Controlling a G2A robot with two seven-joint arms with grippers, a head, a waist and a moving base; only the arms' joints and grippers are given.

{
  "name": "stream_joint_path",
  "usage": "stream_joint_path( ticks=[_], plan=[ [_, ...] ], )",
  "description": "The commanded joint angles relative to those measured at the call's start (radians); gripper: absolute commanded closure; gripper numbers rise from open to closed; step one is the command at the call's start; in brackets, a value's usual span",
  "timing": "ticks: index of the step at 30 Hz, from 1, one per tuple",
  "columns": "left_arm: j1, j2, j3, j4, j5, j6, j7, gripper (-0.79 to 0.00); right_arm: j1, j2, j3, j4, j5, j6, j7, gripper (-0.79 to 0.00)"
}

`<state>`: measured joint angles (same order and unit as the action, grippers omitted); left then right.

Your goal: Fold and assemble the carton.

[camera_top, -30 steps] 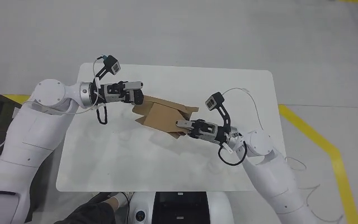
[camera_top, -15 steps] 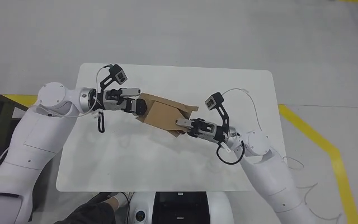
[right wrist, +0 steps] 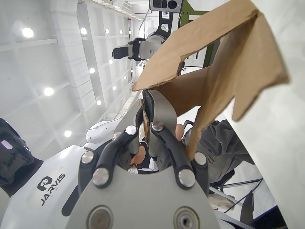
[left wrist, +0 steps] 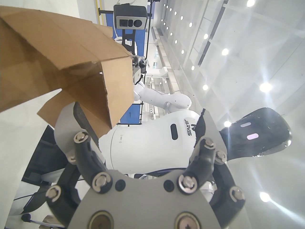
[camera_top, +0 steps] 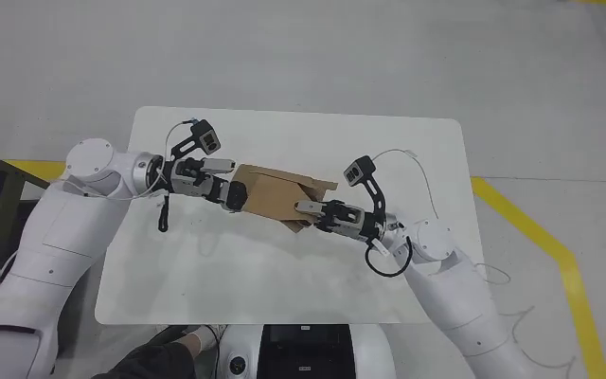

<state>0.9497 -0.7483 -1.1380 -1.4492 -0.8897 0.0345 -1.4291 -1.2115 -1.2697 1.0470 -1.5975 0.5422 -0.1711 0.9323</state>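
Carton: the brown carton, partly opened with flaps loose, sits over the middle of the counter between the two arms, about where it was a second ago.
Left gripper: the left gripper has swung from the carton's far left corner round to its left end, with the wrist turned. Its fingers are spread wide. One lies against a hanging flap, perhaps touching it, though this is hard to tell.
Right gripper: the right gripper has barely shifted at the carton's near right edge. Its fingers stay clenched on a cardboard edge.
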Motion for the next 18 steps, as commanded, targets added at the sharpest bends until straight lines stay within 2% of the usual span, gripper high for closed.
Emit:
stream_joint_path(
  ticks=[1,17,18],
  plan=[
    [-0.009,-0.006,0.009,0.005,-0.014,0.006,-0.006,-0.785,0.003,-0.001,-0.006,0.004,0.005,0.003,0.005,0.000],
    [-0.054,-0.043,0.042,0.056,-0.098,0.020,-0.048,-0.785,0.034,-0.011,-0.047,0.054,0.027,0.001,0.006,0.000],
    [-0.056,-0.045,0.044,0.061,-0.093,0.020,-0.048,-0.723,0.034,-0.011,-0.048,0.056,0.029,0.001,0.004,0.000]
  ],
)
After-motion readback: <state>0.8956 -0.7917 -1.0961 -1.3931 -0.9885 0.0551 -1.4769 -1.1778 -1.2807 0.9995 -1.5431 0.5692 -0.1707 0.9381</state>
